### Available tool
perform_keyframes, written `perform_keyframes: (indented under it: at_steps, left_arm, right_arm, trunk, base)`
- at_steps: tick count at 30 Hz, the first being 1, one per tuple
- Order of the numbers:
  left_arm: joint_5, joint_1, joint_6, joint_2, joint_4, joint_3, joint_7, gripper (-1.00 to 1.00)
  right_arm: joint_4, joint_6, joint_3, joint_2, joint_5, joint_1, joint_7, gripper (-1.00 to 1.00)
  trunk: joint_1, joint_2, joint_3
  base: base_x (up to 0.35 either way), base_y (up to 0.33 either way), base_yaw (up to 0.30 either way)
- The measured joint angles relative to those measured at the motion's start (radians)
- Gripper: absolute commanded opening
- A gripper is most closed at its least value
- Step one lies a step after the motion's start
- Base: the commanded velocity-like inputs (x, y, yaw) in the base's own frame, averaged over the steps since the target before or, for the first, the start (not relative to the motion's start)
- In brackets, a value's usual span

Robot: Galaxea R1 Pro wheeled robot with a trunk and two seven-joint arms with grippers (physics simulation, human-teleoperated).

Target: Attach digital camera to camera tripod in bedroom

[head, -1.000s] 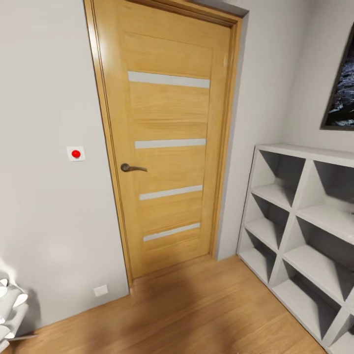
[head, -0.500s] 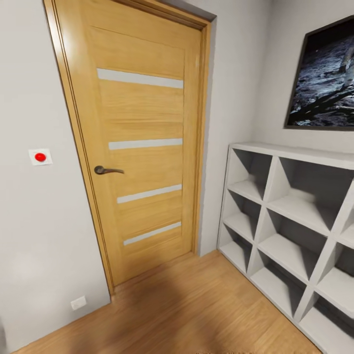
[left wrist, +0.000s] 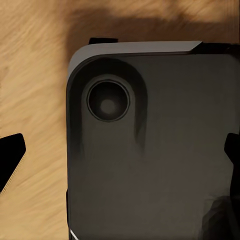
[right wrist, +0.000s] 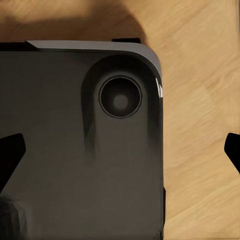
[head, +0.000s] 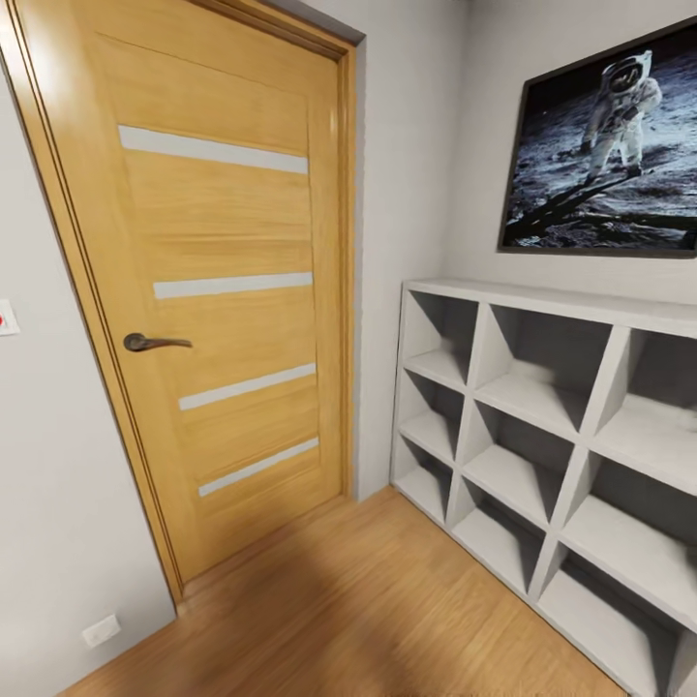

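Head view: we're facing closed wooden door, white cube shelf, astronaut poster. Wrist views: robot base over wood floor; finger state, can't tell.

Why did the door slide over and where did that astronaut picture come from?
The robot's head camera swung right, so nothing in the room moved. The wooden door drifted left, the red wall button slipped to the edge, and the astronaut picture came into view. The white shelf unit shows more. The door is shut as before.
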Motion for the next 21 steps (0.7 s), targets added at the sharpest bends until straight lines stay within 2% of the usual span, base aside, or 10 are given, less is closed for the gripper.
perform_keyframes:
  at_steps: [15, 21]
  left_arm:
    - [0.0, 0.0, -0.001, 0.0, 0.0, 0.0, 0.0, 1.0]
    - [-0.001, 0.0, 0.0, 0.0, 0.0, -0.001, -0.001, 1.0]
  right_arm:
    - [0.0, 0.0, 0.0, 0.0, 0.001, 0.0, 0.0, 1.0]
    - [0.0, 0.0, 0.002, 0.0, 0.002, 0.0, 0.0, 1.0]
  trunk:
    - [0.0, 0.0, 0.0]
    - [0.0, 0.0, 0.0]
  base:
    - [0.0, 0.002, -0.293]
    - [0.058, 0.188, -0.293]
